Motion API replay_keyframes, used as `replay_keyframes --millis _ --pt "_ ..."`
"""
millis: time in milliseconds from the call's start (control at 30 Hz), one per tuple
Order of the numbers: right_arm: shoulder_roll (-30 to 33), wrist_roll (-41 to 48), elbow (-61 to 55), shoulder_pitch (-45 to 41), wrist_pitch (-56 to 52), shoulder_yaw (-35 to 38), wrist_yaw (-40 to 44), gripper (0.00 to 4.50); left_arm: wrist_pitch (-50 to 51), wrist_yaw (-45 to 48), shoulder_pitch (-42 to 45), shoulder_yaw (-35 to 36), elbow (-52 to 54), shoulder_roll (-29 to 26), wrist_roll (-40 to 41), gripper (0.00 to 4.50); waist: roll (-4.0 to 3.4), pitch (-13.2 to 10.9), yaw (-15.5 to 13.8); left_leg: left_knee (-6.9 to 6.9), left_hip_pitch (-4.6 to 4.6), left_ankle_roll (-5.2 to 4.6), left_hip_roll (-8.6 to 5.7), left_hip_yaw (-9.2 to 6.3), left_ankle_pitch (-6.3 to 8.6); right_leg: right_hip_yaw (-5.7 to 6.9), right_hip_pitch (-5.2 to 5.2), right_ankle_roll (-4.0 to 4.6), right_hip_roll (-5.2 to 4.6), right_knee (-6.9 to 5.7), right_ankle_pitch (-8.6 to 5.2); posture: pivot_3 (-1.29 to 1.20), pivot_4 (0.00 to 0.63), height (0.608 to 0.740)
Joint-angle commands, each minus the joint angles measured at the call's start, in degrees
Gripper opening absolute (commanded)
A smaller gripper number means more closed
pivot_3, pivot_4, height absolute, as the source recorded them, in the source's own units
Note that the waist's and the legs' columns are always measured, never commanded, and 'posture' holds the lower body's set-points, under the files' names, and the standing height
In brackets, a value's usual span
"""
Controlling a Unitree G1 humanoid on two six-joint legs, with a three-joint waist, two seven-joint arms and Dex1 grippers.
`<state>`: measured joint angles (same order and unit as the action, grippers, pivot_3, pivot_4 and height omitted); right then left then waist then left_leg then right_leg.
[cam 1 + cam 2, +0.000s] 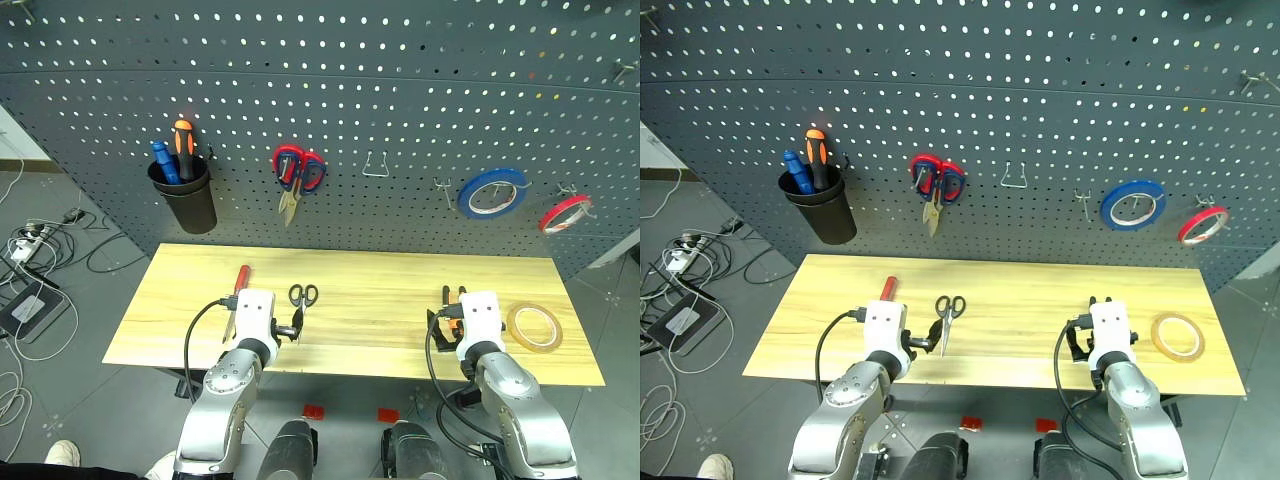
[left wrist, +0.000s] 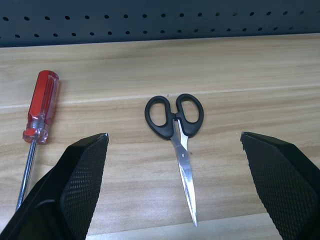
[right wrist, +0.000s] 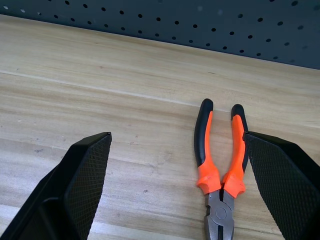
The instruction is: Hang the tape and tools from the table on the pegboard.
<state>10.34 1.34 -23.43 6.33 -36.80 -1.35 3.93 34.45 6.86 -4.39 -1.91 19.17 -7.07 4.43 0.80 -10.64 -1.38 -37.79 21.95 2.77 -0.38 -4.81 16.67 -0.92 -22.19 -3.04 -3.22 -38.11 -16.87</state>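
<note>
I take the bench [image 1: 380,340] as my landmark; all task items lie flat on it. The red-handled screwdriver [image 1: 238,296] is toward its left end, handle pointing at the pegboard [image 1: 400,90] behind the bench. Just to the right of it are the black-handled scissors [image 1: 301,303], loops toward the pegboard, blades toward the front edge. The pliers [image 3: 220,175] with orange-and-black handles lie right of the bench's middle, handles toward the pegboard, nose toward me. The tan tape [image 1: 534,327] lies near the bench's right end, well apart from the pliers.

Left end effector [image 2: 175,142] hangs over the front-left part of the bench, fingers spread wide and empty; in its wrist view the scissors sit between the fingers [image 2: 80,175] and the screwdriver is outside one of them (nothing touched). Right end effector [image 3: 177,140] hangs over the front-right part, also spread wide and empty; the pliers lie close beside one finger [image 3: 285,180], contact unclear.

On the pegboard above the bench: a black cup [image 1: 186,198] with orange and blue handles, red-handled scissors [image 1: 296,172], an empty metal hook [image 1: 375,165], a blue roll [image 1: 492,192] and a red roll [image 1: 564,213].
</note>
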Motion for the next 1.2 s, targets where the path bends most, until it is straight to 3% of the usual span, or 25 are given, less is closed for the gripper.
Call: replay_keyframes --millis 33,633,733,967,1000,1200 --pt "0.1 -0.1 -2.7 0.6 0.8 0.1 0.4 4.50 -1.0 -0.2 -0.3 -0.3 2.7 0.1 -0.1 4.48 0.00 0.0 0.0 0.00 0.00 0.00 0.00 0.00 0.00 0.00 0.00 0.00 0.00 0.00 0.00 0.11 0.183 0.740" --pt "0.3 -0.1 -3.3 0.7 0.1 1.2 0.9 4.50 -0.3 0.2 -0.1 -0.1 2.9 -0.4 -0.1 4.48 0.01 0.0 0.0 0.00 0.00 0.00 0.00 0.00 0.00 0.00 0.00 0.00 0.00 0.00 0.00 0.11 0.196 0.740" --pt "1.8 0.5 -3.7 0.5 -0.7 2.7 2.0 4.50 0.5 1.8 2.6 0.7 1.1 -1.7 0.8 4.48 0.03 -0.2 0.0 0.00 -0.01 0.00 0.00 -0.01 0.00 0.01 0.01 0.00 0.00 0.00 0.00 0.09 0.221 0.740" --pt "8.6 4.7 -1.7 -1.8 -4.5 10.9 7.6 4.50 -3.1 21.7 17.6 -9.6 -5.7 -8.8 4.1 4.48 -0.11 -2.2 0.1 -0.07 0.03 0.00 -0.04 0.08 0.00 0.11 0.07 0.00 0.01 -0.02 0.01 0.06 0.275 0.740" --pt "9.5 5.4 -0.9 -2.7 -5.3 12.3 8.2 4.50 -3.5 24.5 20.0 -11.4 -6.7 -9.1 4.5 4.48 -0.13 -2.7 0.2 -0.09 0.08 0.00 -0.04 0.10 0.00 0.09 0.03 -0.01 0.01 -0.01 0.03 0.04 0.305 0.740" --pt "14.3 7.7 7.4 -8.5 -7.4 17.4 10.7 4.50 -9.4 38.3 35.0 -20.4 -18.7 -4.2 5.5 4.48 0.05 -5.9 1.8 -0.15 0.30 -0.02 -0.01 0.17 -0.01 0.09 -0.08 0.00 0.01 -0.03 0.05 -0.02 0.384 0.740"
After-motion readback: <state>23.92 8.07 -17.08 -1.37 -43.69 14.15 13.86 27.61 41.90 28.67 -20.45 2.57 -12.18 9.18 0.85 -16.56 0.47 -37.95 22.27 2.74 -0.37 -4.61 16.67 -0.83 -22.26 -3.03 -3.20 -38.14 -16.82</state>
